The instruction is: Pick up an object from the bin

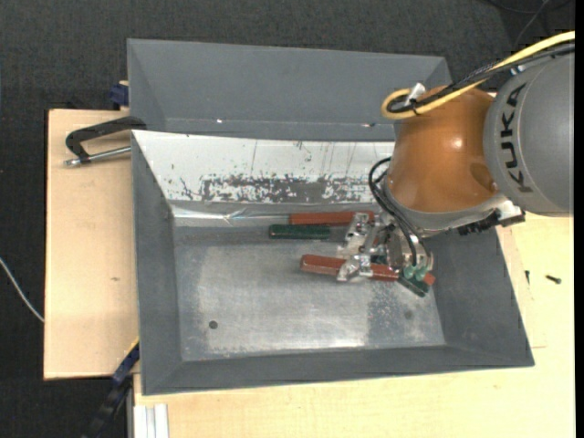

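Note:
My gripper (363, 250) hangs low at the right of the bin floor, under the arm's orange cover. Its metal tip sits right at a long red-handled tool (319, 265) that lies flat across the middle of the floor. The tool's far end, with a red tip (421, 283), sticks out to the gripper's right. Whether the gripper grips this tool I cannot make out. Just behind, near the back wall, lie a dark green handle (299, 232) and a red handle (320, 218), side by side.
The arm and its orange cover hang over the bin's right rear corner and hide the floor beneath. The back wall is scuffed and shiny. A small dark speck (213, 325) lies on the floor at the front left.

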